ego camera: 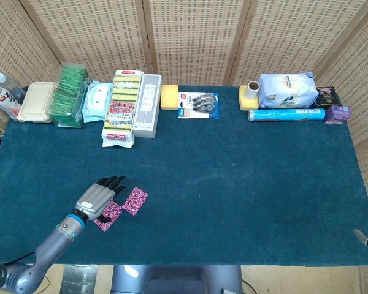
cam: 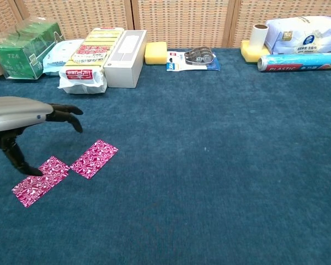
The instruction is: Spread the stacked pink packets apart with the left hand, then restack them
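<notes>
Two pink patterned packets lie flat and side by side on the blue cloth, edges close but not overlapping: the far one (ego camera: 135, 200) (cam: 94, 158) and the near one (ego camera: 108, 215) (cam: 40, 180). My left hand (ego camera: 98, 197) (cam: 27, 117) hovers over the near packet with its fingers stretched forward and apart. One dark fingertip (cam: 33, 171) reaches down to that packet's far edge. Nothing is held. Of the right hand, only a small grey tip (ego camera: 365, 237) shows at the table's lower right edge.
Along the back edge stand a green tea box (cam: 22, 49), wipes (ego camera: 97, 101), a sponge pack (ego camera: 119, 107), a white box (ego camera: 146, 104), a yellow sponge (ego camera: 170, 97), tape (ego camera: 198, 105), a plastic-wrap roll (ego camera: 286, 114) and a white bag (ego camera: 287, 89).
</notes>
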